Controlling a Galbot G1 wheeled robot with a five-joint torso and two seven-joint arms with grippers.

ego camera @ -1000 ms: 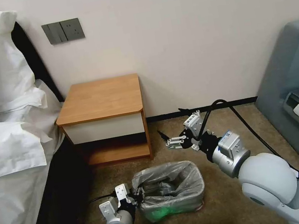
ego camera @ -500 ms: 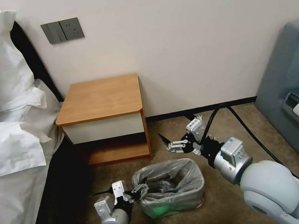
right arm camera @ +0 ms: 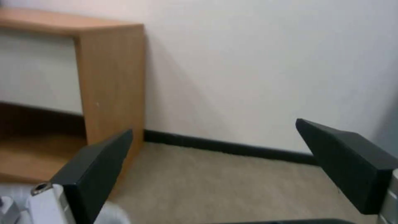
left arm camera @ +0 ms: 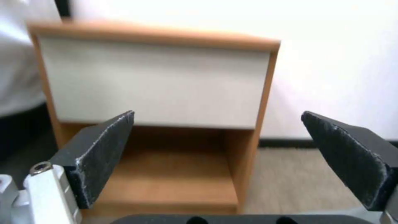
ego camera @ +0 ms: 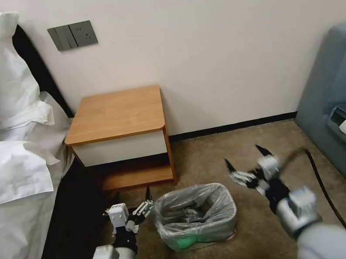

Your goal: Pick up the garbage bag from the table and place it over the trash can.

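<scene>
The garbage bag (ego camera: 193, 207), crinkled translucent grey, lines the trash can (ego camera: 209, 242) with its rim folded over the can's edge, on the carpet in front of the table (ego camera: 117, 112). My left gripper (ego camera: 132, 199) hovers just left of the can's far-left corner. It is open and apart from the bag. My right gripper (ego camera: 244, 158) is open too, above the carpet to the right of the can. The left wrist view looks between the open left gripper (left arm camera: 217, 115) at the table (left arm camera: 153, 84). The right gripper (right arm camera: 213, 127) faces the wall and the table's side (right arm camera: 110, 81).
A bed with white pillows (ego camera: 5, 131) fills the left. A grey sofa (ego camera: 343, 87) stands at the right, and a black cable (ego camera: 321, 184) trails over the carpet beside my right arm. Brown carpet (ego camera: 229, 146) lies open between table, can and sofa.
The left gripper has left the bag's left rim, opened and moved back to the left. The right gripper has swung right and back from beyond the can. The bag stays on the can.
</scene>
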